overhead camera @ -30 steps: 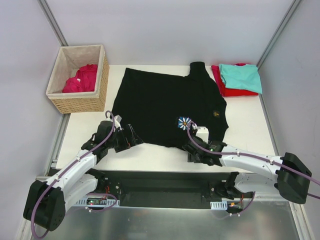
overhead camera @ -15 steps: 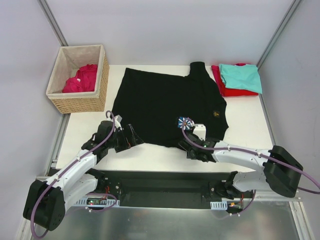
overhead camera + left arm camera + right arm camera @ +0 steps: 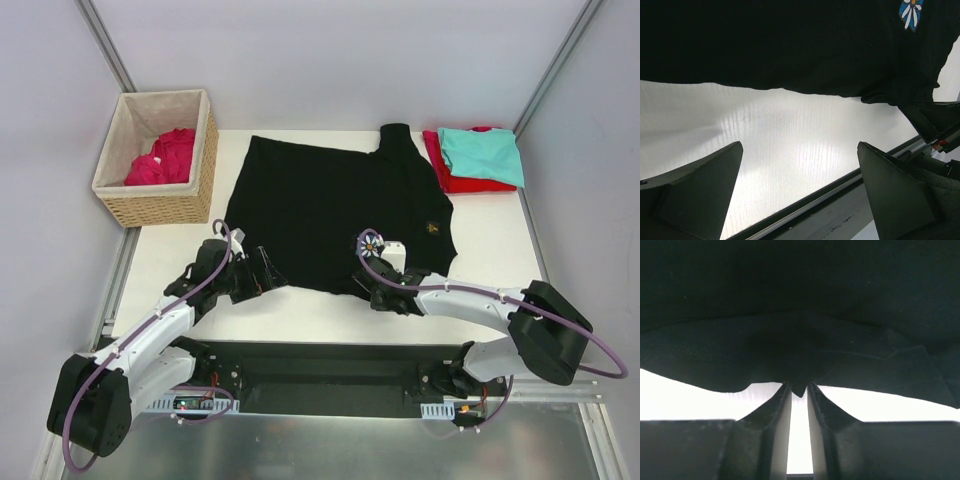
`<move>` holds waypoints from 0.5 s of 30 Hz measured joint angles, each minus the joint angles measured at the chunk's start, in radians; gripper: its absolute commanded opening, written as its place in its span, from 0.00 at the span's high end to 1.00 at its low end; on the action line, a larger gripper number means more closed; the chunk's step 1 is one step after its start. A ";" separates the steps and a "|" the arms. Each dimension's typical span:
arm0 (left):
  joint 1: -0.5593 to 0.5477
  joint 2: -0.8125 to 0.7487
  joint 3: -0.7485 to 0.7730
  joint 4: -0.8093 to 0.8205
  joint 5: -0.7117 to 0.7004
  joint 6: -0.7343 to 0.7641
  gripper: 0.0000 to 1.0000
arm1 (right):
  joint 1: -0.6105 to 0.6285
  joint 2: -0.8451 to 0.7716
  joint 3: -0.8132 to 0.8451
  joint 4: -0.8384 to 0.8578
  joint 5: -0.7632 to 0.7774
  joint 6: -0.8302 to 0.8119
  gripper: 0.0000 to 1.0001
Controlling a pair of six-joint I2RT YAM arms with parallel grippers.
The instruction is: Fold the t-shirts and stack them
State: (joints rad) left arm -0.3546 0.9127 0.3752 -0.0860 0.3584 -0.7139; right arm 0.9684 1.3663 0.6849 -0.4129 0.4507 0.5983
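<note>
Right gripper pinches only a tip of black shirt hem between its jaws: likely slips out on lift. Left gripper jaws wide, empty; hem just beyond them.

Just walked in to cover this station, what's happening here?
Two robot arms are working on a large black t-shirt spread flat on the white table. The right gripper has its jaws nearly closed on the near hem; the left gripper hovers open beside the near-left corner. A folded teal shirt lies on a red shirt far right.
</note>
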 measured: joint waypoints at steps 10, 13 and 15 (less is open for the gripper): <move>0.000 0.005 0.000 0.000 0.000 0.001 0.01 | -0.007 0.004 0.000 0.008 -0.014 -0.008 0.99; 0.000 -0.006 0.019 -0.037 -0.008 0.021 0.01 | -0.008 0.002 0.000 0.008 -0.014 -0.008 0.99; 0.000 -0.020 0.061 -0.099 -0.044 0.045 0.01 | -0.008 -0.006 0.000 0.007 -0.014 -0.008 0.99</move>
State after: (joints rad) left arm -0.3546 0.8925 0.4366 -0.1852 0.3145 -0.6693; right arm 0.9604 1.3598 0.6846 -0.4057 0.4370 0.5900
